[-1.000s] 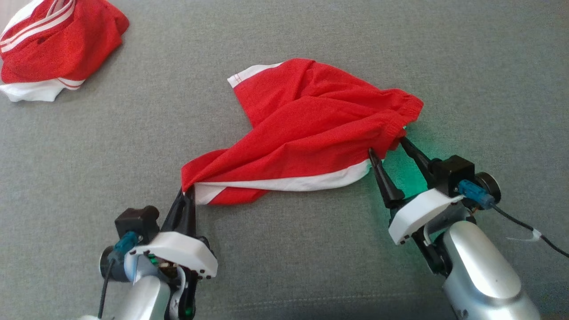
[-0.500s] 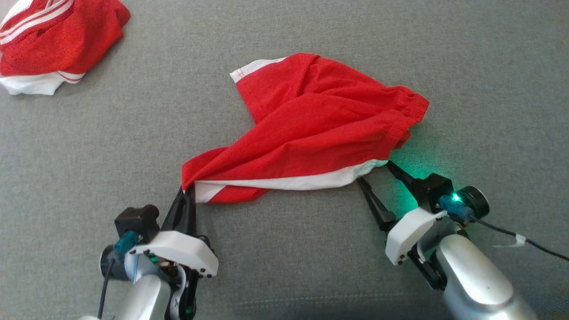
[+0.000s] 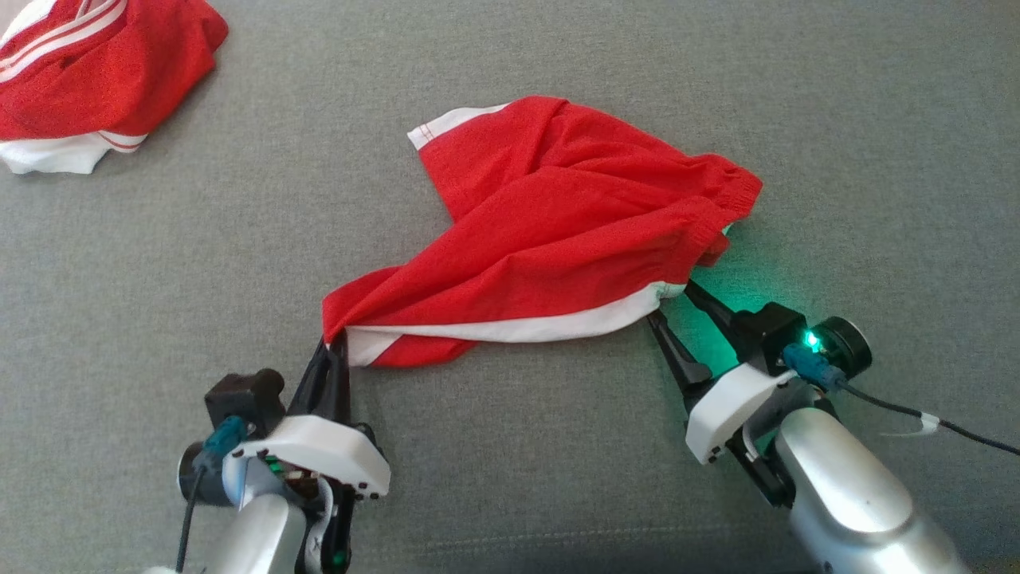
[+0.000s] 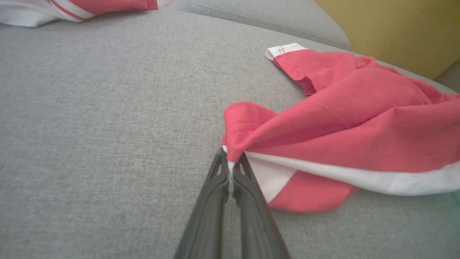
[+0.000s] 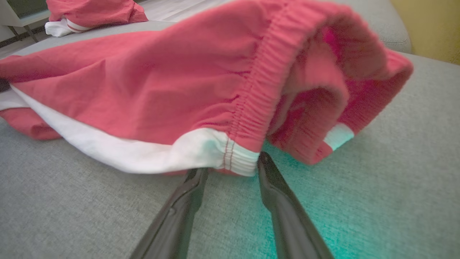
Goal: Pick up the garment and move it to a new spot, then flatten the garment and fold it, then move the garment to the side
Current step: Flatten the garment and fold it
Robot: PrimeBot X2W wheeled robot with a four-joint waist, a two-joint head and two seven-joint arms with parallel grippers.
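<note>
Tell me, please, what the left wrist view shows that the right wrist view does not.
Left wrist view: the left gripper, jaws shut on a bunched corner of the red garment, and a white-edged hem lying flat. Right wrist view: the right gripper, jaws apart at the end of the white trim, and the gathered elastic waistband. Both: the garment, the grey cushion and a second red-and-white garment beyond.

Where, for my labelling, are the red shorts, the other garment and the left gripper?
red shorts [image 3: 558,231]: head view, middle red panel.
other garment [image 3: 96,80]: head view, red top fold.
left gripper [image 4: 231,162]: left wrist view, between its fingertips.
</note>
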